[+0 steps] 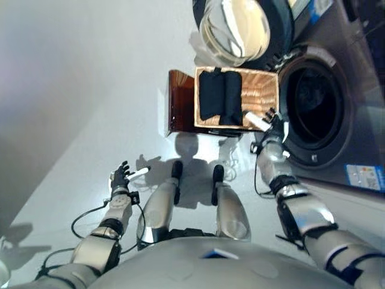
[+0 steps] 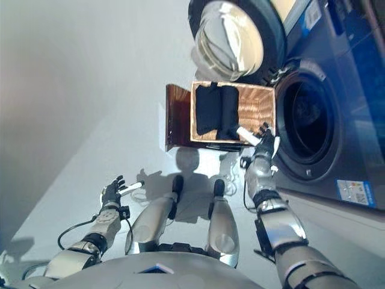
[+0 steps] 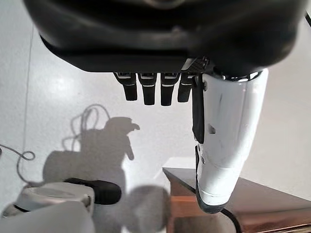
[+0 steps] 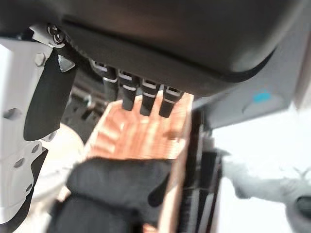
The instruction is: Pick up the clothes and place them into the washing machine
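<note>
Left eye view: clothes (image 1: 219,96) lie in basket (image 1: 260,90), upper centre; washer (image 1: 316,114) drum empty. Right hand (image 1: 274,126) is empty, fingers straight; left hand (image 1: 120,177) relaxed. Both hands are moving.

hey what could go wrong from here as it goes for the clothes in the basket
1. The open right robot hand sits at the basket edge nearest the washing machine, while the dark clothes lie on the far side; it may catch the wicker rim.
2. The open door hangs just beyond the basket and could get bumped.
</note>
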Robot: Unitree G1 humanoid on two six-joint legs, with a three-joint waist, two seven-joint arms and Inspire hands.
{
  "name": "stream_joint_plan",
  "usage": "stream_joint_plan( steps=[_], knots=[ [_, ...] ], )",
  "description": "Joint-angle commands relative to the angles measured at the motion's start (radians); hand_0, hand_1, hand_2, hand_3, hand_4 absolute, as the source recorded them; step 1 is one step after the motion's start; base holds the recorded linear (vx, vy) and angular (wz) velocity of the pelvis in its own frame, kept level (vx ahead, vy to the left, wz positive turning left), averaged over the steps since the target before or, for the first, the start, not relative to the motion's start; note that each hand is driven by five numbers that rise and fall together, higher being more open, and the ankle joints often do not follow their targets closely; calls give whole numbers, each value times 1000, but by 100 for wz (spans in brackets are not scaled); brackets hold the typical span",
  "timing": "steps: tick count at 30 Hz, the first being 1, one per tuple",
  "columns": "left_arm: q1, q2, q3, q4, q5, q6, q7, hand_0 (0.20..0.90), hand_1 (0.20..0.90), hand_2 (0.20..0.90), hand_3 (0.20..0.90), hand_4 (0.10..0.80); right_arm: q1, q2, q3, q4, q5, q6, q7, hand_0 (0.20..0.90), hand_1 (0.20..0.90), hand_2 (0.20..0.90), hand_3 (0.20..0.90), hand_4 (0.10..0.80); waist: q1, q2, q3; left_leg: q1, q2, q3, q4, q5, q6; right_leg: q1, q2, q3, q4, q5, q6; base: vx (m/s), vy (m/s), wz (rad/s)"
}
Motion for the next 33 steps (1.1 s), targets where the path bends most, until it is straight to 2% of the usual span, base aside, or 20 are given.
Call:
stream_joint_plan(
  steps=[1, 2, 10, 16, 24, 33],
  knots=[
    [-2, 32, 14, 45, 53, -23, 13, 900, 900, 900, 900, 800, 16, -56, 13, -41, -126, -29, 3, 900, 900, 900, 900, 800, -5, 4, -70, 7, -14, -21, -19, -11, -63, 61, 15, -5, -67, 24, -9, 105, -29, 4],
    [0, 32, 17, 53, 75, -16, 0, 900, 900, 900, 900, 800, 69, -58, 27, -25, -195, -11, 9, 900, 900, 900, 900, 800, -8, 2, -92, 43, -9, -24, -47, -5, -63, 89, 12, -5, -90, 28, -6, 106, -20, -2],
    [42, 26, 43, 90, 120, -3, -54, 900, 900, 900, 900, 800, 262, -23, 49, 67, -338, 22, 67, 900, 900, 900, 900, 800, -29, -8, -171, 185, 12, -19, -144, 5, -62, 208, 5, 14, -170, 49, 6, 99, -19, -3],
    [74, 13, 43, 132, 171, 13, -65, 900, 900, 900, 900, 800, 328, 14, 53, 148, -396, 47, 68, 900, 900, 900, 900, 800, -45, -6, -207, 258, 33, 3, -223, 31, -75, 260, 2, 20, -206, 52, 10, 71, -13, -7],
    [84, 14, 44, 143, 178, 20, -64, 900, 900, 900, 900, 800, 289, 8, 70, 152, -407, 53, 64, 900, 900, 900, 900, 800, -31, -15, -225, 297, 40, -12, -219, 17, -71, 309, 13, 15, -214, 36, 6, 86, -29, -2],
    [74, 26, 10, 121, 129, 18, -52, 900, 900, 900, 900, 800, 79, -56, 106, 140, -415, 81, 13, 900, 900, 900, 900, 800, 10, -10, -171, 243, 45, -54, -200, 26, -72, 276, 18, -37, -178, 8, -6, 19, -26, 14]
  ],
)
